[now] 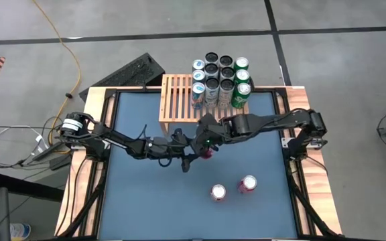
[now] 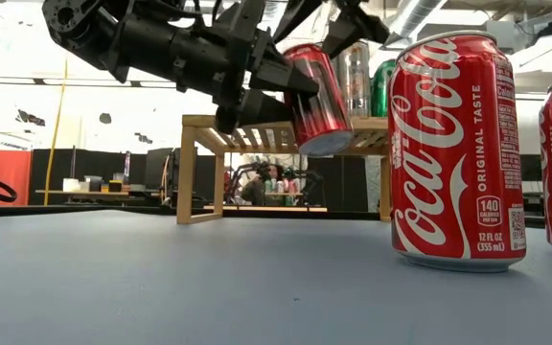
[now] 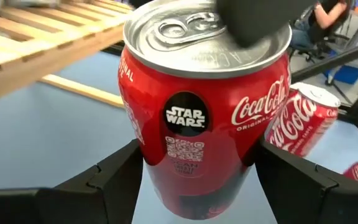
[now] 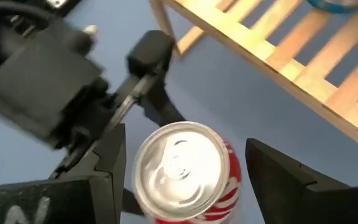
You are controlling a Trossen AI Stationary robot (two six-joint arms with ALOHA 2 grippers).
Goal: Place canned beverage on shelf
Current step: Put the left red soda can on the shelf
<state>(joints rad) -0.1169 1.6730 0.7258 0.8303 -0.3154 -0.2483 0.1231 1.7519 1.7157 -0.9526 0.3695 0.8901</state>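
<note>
Canned beverage (image 3: 204,118): red cola can, tab end sealed, held tilted in mid-air above the blue table (image 1: 146,201), just in front of the shelf.

Nearest in the low view: two more red cans (image 2: 453,153) stand upright on the table, well apart from the raised one.

Middle: the left gripper (image 3: 197,180) has its fingers (image 3: 110,177) clamped on the can's lower side wall, one finger on each side. The right gripper (image 4: 182,168) straddles the can's upper end with its fingers spread, both pads clear of the metal, grasping nothing.

Far: the shelf (image 1: 176,100), a light-wood slatted rack; its right half carries a block of upright cans (image 1: 221,82), its left slats are bare.

Handling, by judgement: rigid when full, fairly weighty for its bulk, smooth painted wall likely slippery. The thin side wall dents under a hard squeeze. The best hold is across the cylinder at mid-height, with opposing pads. The rims give little purchase. The slat gaps could tip a base set down off-level.
</note>
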